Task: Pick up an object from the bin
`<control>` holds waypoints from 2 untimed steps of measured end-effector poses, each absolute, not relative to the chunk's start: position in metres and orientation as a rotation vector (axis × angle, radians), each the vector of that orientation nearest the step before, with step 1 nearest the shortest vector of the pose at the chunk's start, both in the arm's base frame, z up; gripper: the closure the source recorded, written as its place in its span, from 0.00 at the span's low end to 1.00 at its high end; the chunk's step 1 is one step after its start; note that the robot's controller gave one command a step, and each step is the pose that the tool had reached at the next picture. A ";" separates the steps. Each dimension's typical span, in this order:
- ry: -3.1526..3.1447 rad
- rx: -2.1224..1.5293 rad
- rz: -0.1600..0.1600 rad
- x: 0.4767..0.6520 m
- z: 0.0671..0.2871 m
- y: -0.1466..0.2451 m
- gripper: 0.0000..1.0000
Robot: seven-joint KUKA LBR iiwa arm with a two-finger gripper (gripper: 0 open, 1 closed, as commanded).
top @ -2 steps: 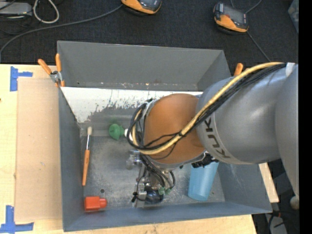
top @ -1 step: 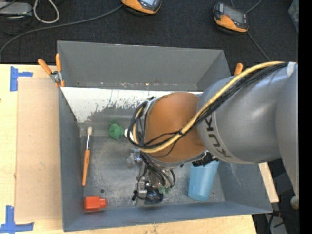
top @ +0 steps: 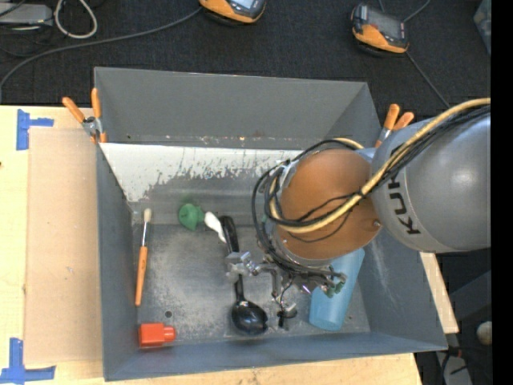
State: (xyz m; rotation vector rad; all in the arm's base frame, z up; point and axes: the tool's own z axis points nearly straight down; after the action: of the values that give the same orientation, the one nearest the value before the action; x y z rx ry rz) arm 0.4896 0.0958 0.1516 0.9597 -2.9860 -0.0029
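Note:
My gripper (top: 282,301) hangs low over the front right part of the bin floor, under the arm's orange cover. A black spoon (top: 243,291) lies just left of it, its round bowl (top: 249,318) near the front wall and its handle running back under the gripper's metal parts. A light blue cup (top: 333,293) lies on its side right beside the gripper, partly hidden by the arm. Nothing shows as held.
An orange-handled paintbrush (top: 141,259) lies along the left wall. A red-orange block (top: 155,334) sits in the front left corner. A green ball (top: 190,214) and a white piece (top: 215,225) lie near the back. The arm covers the bin's right side.

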 end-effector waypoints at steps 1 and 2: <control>-3.043 0.763 -0.003 0.503 0.133 0.097 0.00; -2.684 1.622 -0.006 0.506 0.124 0.096 0.00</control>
State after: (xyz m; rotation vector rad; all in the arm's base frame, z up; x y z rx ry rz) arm 0.5060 0.0962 0.1236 1.6219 -2.6843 -0.0061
